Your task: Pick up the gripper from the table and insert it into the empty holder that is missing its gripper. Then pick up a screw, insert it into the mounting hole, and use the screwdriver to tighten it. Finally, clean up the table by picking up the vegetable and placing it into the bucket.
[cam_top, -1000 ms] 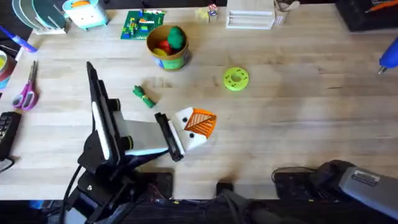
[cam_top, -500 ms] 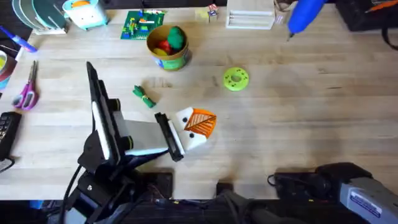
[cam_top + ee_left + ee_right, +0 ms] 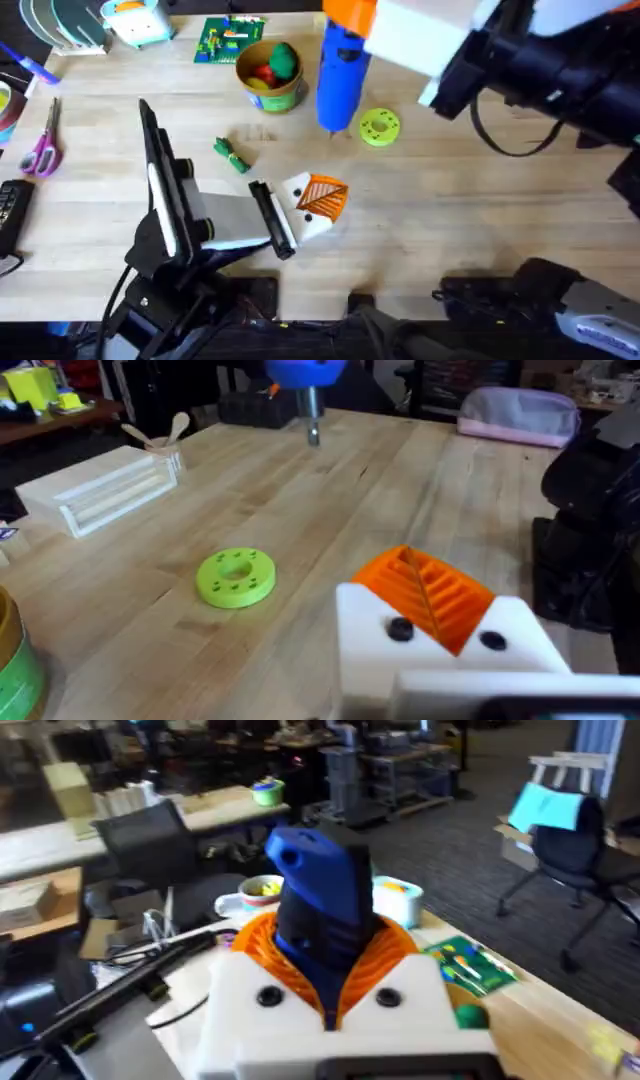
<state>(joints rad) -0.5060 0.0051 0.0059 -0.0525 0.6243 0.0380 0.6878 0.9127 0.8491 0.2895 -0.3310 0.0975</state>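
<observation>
Above the wooden tabletop [image 3: 480,200], we saw the right gripper [image 3: 330,985] clamping the screwdriver [image 3: 343,70] between its fingers; the left gripper's [image 3: 285,215] fingers were closed together with nothing between them.

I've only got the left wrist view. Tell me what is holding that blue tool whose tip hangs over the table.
Observer: The right gripper is. The right wrist view shows its orange pads clamped around the body of the screwdriver.
Operator: Now give me the vegetable's position.
Observer: Overhead, the vegetable lies on the bare table, outside the bucket and apart from it, on the side nearer the arms' bases.
Operator: Report what's inside the bucket.
Observer: A red toy and a round green toy sit in it.
</observation>
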